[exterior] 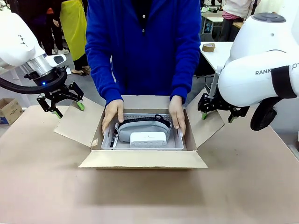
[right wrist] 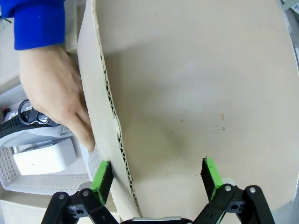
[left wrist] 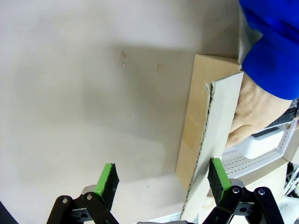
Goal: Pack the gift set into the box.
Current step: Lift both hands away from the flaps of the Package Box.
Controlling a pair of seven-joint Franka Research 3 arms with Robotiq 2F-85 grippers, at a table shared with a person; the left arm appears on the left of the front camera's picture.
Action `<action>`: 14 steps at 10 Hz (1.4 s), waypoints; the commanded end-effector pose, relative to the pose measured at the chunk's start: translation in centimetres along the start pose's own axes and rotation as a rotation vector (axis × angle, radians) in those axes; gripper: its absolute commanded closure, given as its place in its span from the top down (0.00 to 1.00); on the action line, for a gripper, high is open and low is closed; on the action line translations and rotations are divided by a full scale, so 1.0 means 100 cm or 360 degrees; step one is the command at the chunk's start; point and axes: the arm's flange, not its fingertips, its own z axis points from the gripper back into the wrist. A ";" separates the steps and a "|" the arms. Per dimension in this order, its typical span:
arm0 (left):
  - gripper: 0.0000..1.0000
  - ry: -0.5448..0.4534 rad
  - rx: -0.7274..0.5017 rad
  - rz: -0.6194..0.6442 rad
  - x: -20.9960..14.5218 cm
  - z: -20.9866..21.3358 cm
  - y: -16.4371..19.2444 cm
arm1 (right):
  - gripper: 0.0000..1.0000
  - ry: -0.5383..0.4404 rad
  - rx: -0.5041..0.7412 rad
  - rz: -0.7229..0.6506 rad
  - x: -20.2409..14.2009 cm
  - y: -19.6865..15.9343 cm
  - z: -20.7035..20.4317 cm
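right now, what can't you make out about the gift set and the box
Front view: the near flap of the box hides whether the basket rests on its floor.
Front view: the dark pen-like item is too small to identify.
Left wrist view: the side flap and the person's hand hide most of the basket.

Two grippers (exterior: 68, 109) (exterior: 217, 114), two hands (exterior: 113, 114) (exterior: 177, 116), one carton (exterior: 77, 123), one basket (exterior: 107, 138), one pouch (exterior: 142, 127), one white box (exterior: 148, 139)
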 end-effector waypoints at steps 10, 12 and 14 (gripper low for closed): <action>1.00 0.0678 -0.1427 -0.0569 -0.024 0.126 0.123 | 1.00 0.0158 0.1203 -0.0216 0.003 -0.155 0.099; 1.00 0.0470 -0.2105 -0.0586 -0.038 0.124 0.215 | 1.00 0.0401 0.1483 -0.0654 -0.019 -0.258 0.085; 1.00 0.0442 -0.2519 -0.0328 -0.029 0.104 0.274 | 1.00 0.0465 0.1765 -0.1183 -0.042 -0.324 0.038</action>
